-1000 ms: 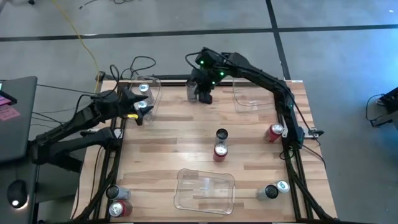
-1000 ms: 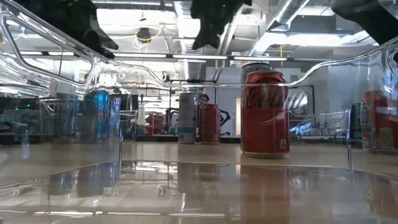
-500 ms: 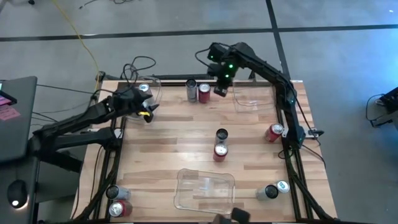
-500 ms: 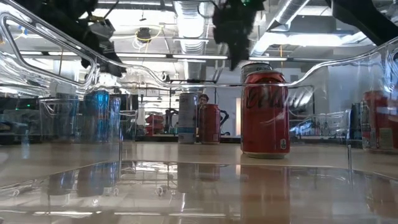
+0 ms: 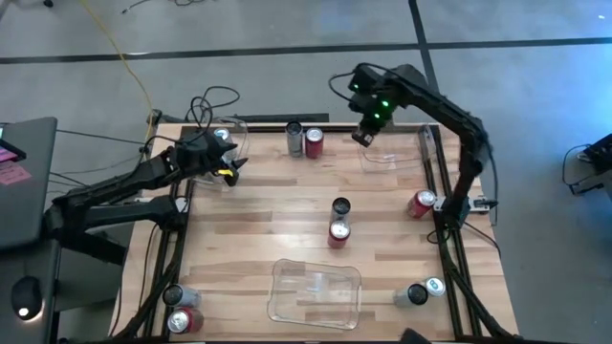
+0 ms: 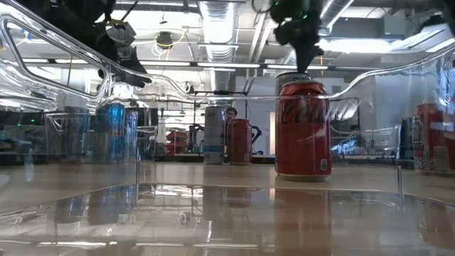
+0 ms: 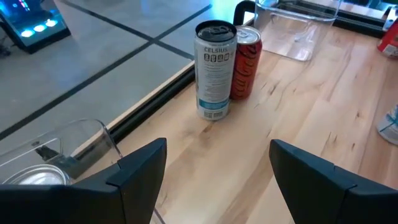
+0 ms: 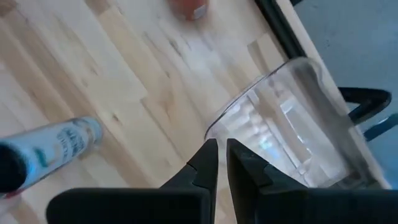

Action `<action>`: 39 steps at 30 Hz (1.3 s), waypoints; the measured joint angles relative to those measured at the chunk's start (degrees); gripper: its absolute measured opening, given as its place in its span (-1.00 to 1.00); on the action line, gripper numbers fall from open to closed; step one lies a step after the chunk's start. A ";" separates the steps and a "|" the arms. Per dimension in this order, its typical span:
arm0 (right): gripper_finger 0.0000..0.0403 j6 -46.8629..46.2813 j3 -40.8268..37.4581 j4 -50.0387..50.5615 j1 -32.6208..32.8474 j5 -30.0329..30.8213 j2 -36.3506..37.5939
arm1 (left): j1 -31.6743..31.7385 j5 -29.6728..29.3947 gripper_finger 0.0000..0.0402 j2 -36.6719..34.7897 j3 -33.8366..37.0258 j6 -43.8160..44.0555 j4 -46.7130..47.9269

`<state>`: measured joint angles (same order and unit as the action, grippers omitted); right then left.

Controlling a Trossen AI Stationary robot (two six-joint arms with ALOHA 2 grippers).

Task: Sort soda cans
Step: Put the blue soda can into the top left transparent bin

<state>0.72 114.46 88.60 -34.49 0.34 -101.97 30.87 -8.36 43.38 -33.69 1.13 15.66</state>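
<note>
Your right gripper [image 5: 361, 137] has left the red can [image 5: 314, 142] beside the silver can [image 5: 294, 137], fingers almost together, empty; left gripper [image 5: 232, 167] waits, fingers apart, empty

Obstacles: paired cans [image 5: 338, 220] mid-worktop [image 5: 258, 229]; two cans [image 5: 303, 139] at far edge; clear bin [image 5: 316, 291] near front. Bare wood between.
</note>
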 joint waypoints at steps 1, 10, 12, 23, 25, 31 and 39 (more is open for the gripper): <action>-0.73 -0.62 -2.21 -0.87 0.45 0.00 1.76 | 0.00 0.00 0.40 0.00 0.00 0.00 -0.02; -0.73 -2.72 -19.46 -4.07 9.29 0.06 16.83 | -0.02 0.00 0.40 -0.02 0.00 -0.69 0.02; -0.73 -4.19 -22.42 -3.98 12.86 0.04 19.68 | -0.02 -0.02 0.40 -0.02 0.00 -1.35 -0.53; -0.73 -35.19 -28.47 0.79 37.34 -0.84 31.52 | -0.04 -0.02 0.40 -0.02 -0.01 -7.44 -6.81; -0.73 -40.45 -28.42 0.96 42.20 -1.09 32.67 | -0.04 -0.02 0.40 -0.02 -0.33 -7.59 -7.51; -0.73 -50.02 -28.47 1.37 55.72 -1.30 33.31 | -0.04 -0.02 0.40 -0.03 -1.92 -9.68 -7.87; -0.73 -56.77 -28.44 1.42 70.58 -2.23 30.94 | -0.04 -0.04 0.40 0.02 -2.25 -11.96 -9.10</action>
<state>-56.05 86.02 90.02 36.09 -1.89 -71.03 30.83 -8.40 43.40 -35.94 -10.83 6.55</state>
